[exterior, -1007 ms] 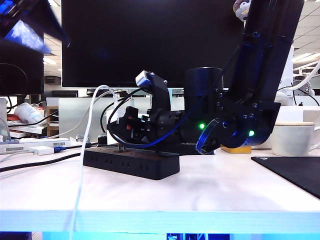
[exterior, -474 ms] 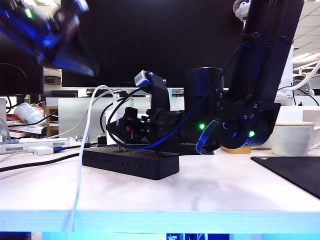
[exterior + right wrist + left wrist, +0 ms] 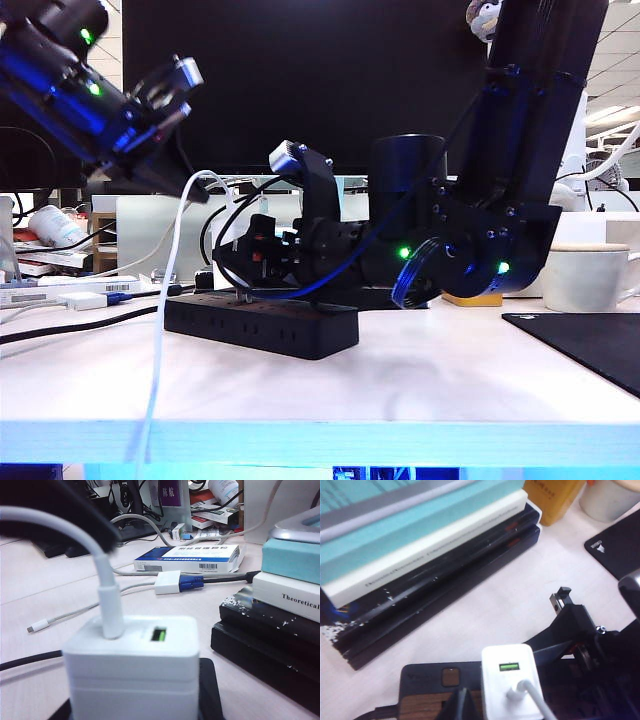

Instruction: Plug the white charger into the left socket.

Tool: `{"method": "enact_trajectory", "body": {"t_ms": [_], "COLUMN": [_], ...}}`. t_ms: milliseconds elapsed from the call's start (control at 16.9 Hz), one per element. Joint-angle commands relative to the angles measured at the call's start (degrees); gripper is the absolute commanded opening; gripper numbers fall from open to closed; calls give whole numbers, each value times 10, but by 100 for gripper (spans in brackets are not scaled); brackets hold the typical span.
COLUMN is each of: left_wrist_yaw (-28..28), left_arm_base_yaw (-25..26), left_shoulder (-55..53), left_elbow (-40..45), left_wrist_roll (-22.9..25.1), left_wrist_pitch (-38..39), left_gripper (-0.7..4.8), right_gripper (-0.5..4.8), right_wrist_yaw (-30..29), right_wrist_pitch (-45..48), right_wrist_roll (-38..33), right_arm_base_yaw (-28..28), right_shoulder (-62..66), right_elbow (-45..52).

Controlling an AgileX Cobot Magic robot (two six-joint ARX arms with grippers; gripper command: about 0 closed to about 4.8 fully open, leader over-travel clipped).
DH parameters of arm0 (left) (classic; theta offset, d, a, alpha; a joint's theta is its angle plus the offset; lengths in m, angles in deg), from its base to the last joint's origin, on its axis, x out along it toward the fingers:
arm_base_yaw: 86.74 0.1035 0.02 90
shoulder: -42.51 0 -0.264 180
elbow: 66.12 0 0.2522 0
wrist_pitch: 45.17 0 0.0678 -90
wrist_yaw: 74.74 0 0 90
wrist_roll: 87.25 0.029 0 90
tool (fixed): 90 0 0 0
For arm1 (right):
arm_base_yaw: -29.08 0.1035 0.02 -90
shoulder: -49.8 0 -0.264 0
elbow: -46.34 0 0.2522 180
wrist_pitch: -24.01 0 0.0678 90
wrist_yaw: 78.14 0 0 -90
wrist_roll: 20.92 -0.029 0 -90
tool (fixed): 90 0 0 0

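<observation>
The left end effector (image 3: 175,185) had swung in above the power strip (image 3: 270,325) and shut empty. The right end effector (image 3: 245,262), unmoved, gripped the white charger (image 3: 507,680) at the strip's cord end. Its prongs were still exposed, so it probably was not fully seated.

My arms are matte black with small bolts along the housings. The right arm (image 3: 520,150) shows two green lights near its wrist and a looped blue cable. Its gripper (image 3: 245,262) has red marks and a silver camera above. The left arm (image 3: 70,90) glows blue with green lights.
</observation>
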Motion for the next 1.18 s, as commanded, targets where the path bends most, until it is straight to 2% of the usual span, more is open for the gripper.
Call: {"method": "enact_trajectory", "body": {"t_ms": [59, 296, 829, 1184], "left_wrist_yaw": [0, 57, 51, 54], "left_arm_base_yaw": [-6, -8, -25, -28], "left_shoulder": [-3, -4, -33, -33], "left_elbow": [-2, -2, -3, -3], "left_wrist_roll": [-5, -13, -3, -2], "left_wrist_pitch": [-12, -10, 19, 41], "left_gripper": [-5, -5, -5, -5], "right_gripper": [80, 80, 80, 80], "right_wrist_yaw": [-5, -20, -46, -57], "right_wrist_pitch": [-15, -19, -37, -51], "right_wrist_roll": [0, 2, 2, 29], "right_arm_base_yaw": [1, 1, 2, 2], "right_shoulder": [1, 1, 1, 1], "right_elbow": [2, 3, 3, 6]}}
